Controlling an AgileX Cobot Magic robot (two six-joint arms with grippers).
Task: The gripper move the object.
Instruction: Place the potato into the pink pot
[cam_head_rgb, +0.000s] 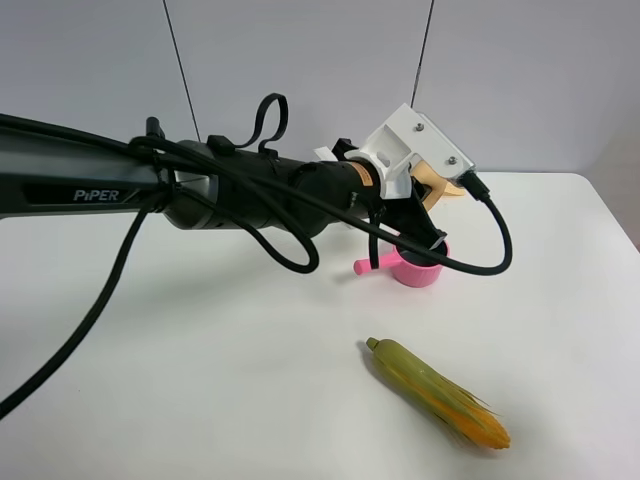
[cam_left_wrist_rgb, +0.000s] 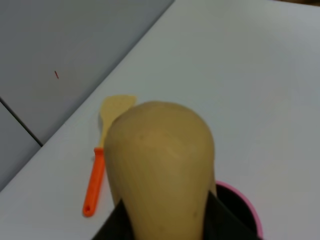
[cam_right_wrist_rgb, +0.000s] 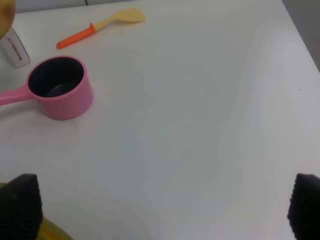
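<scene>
Two grippers in my views: left gripper (cam_left_wrist_rgb: 167, 227) clamps smooth tan egg-shaped object (cam_left_wrist_rgb: 160, 165), raised near pink long-handled pot (cam_head_rgb: 420, 270), 12 o'clock from green-yellow corn cob (cam_head_rgb: 440, 395); right gripper (cam_right_wrist_rgb: 165, 210) spread wide apart over white table (cam_right_wrist_rgb: 200, 100).

Object (cam_left_wrist_rgb: 160, 165) in claw (cam_left_wrist_rgb: 167, 222); corn (cam_head_rgb: 437, 391) before pot (cam_head_rgb: 416, 274); spatula (cam_right_wrist_rgb: 100, 24) behind pot.

White table (cam_head_rgb: 200, 380): pink pot (cam_right_wrist_rgb: 62, 106), corn cob (cam_head_rgb: 435, 392), orange-handled spatula (cam_right_wrist_rgb: 100, 27) w/ tan blade.
</scene>
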